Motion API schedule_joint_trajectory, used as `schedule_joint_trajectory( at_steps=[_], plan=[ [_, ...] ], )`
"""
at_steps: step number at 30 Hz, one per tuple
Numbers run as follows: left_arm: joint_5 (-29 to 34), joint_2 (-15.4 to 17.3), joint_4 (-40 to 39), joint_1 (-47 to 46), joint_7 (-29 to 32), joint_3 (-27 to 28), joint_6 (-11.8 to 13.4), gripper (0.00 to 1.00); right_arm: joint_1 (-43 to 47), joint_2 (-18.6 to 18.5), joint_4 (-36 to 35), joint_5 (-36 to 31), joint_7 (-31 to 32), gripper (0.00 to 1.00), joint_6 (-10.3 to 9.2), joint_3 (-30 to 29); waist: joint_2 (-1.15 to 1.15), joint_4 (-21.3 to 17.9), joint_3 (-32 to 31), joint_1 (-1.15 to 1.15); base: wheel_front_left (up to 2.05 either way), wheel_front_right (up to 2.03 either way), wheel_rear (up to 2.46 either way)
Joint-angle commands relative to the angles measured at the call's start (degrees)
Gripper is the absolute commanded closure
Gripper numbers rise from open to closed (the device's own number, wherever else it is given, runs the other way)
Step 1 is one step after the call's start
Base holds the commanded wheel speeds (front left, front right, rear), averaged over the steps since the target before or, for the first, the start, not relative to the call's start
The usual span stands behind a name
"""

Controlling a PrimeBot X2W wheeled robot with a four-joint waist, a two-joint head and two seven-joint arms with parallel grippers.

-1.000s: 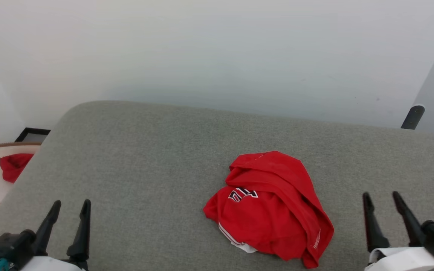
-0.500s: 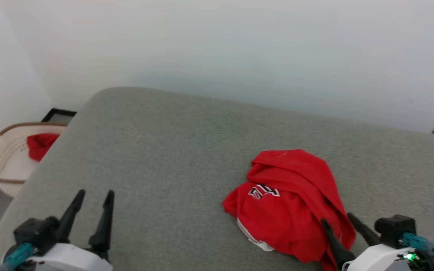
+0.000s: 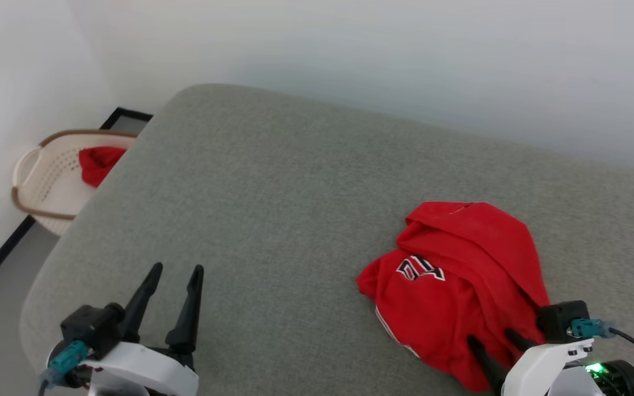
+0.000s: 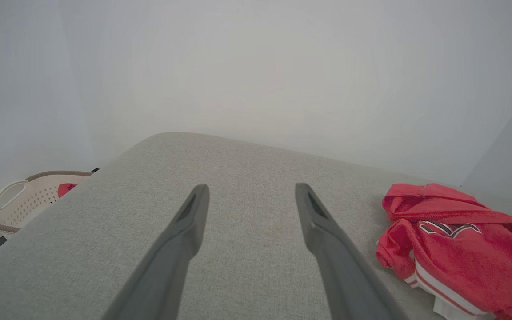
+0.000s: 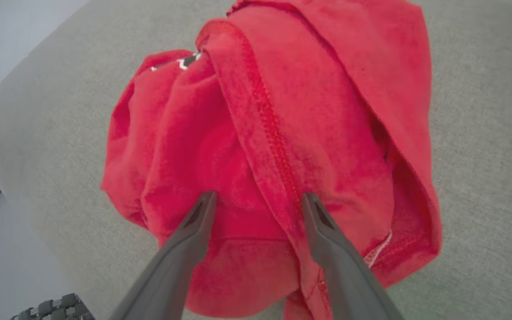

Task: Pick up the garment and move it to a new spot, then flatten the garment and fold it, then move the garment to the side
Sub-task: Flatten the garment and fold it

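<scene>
Right gripper (image 5: 258, 195) spread wide, tips astride a stitched fold (image 5: 269, 133) of the crumpled red garment (image 3: 454, 286) on the grey cushion (image 3: 273, 192) | left gripper (image 3: 177, 268) parted, empty, garment well beyond its right finger | soft, light, limp: that fold looks the best pinch.

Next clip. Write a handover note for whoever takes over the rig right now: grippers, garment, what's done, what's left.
Left gripper: open, empty, over the bare grey cushion, apart from the garment.
Right gripper: open, fingers astride a stitched fold at the garment's near edge; nothing gripped yet.
The garment: a crumpled heap on the right part of the cushion.
Done: nothing yet.
Left: grasp, move to a new spot, flatten, fold, set aside.
</scene>
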Motion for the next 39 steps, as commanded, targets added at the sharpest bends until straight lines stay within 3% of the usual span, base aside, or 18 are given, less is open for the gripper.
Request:
schedule_joint_trajectory(
  at_steps=[1, 2, 3, 4, 5, 15, 21, 32, 39],
  plan=[
    [0.4, -0.2, 0.4, -0.6, -0.4, -0.1, -0.3, 0.0, -0.6, 0.2, 0.5, 0.1, 0.8, 0.0, 0.02, -0.1, 0.0, 1.4, 1.1, 0.0, 0.0, 0.0, 0.0],
    [0.5, -0.3, 0.7, -0.8, -0.5, -0.2, -0.5, 0.0, -0.9, 0.4, 1.0, 0.2, 1.5, 0.13, 0.03, -0.3, 0.0, 1.5, 1.1, 0.0, 0.0, 0.0, 0.0],
    [0.4, -0.4, 1.0, -0.9, -0.5, -0.2, -0.5, 0.0, -1.2, 0.4, 1.3, 0.0, 2.1, 0.59, 0.02, -0.4, 0.0, 1.7, 1.0, 0.0, 0.0, 0.0, 0.0],
    [0.4, -0.4, 1.3, -1.0, -0.6, -0.3, -0.6, 0.0, -1.3, 0.5, 1.6, -0.1, 2.3, 0.86, 0.02, -0.5, 0.0, 1.8, 1.0, 0.0, 0.0, 0.0, 0.0],
    [0.4, -0.4, 1.6, -1.0, -0.7, -0.3, -0.7, 0.0, -1.5, 0.7, 1.8, 0.0, 2.6, 1.0, 0.03, -0.7, 0.0, 1.9, 0.8, 0.0, 0.0, 0.0, 0.0],
    [-0.5, 0.4, 1.9, 0.2, -1.0, 0.3, -0.4, 0.0, -4.6, 2.5, -1.6, 4.7, 3.6, 1.0, 0.02, -6.0, 0.0, 1.5, -0.7, 0.0, 0.0, 0.0, 0.0],
    [-0.9, 0.1, 1.6, -0.3, -0.9, -0.2, -0.6, 0.0, -9.7, 1.8, -1.6, 2.5, 1.4, 1.0, 0.02, -9.6, 0.0, 2.0, -0.4, 0.0, 0.0, 0.0, 0.0],
    [-0.1, -1.7, 2.5, -2.8, -1.4, -2.1, -1.7, 0.0, -20.8, -2.3, 8.0, -0.2, -3.0, 1.0, 0.02, -11.3, 0.0, 4.6, 2.8, 0.0, 0.0, 0.0, 0.0],
    [0.3, -3.4, 3.8, -5.0, -2.0, -3.3, -2.7, 0.0, -28.2, -5.6, 18.8, -3.2, -7.8, 1.0, 0.02, -12.8, 0.0, 6.2, 5.6, 0.0, 0.0, 0.0, 0.0]
  ],
)
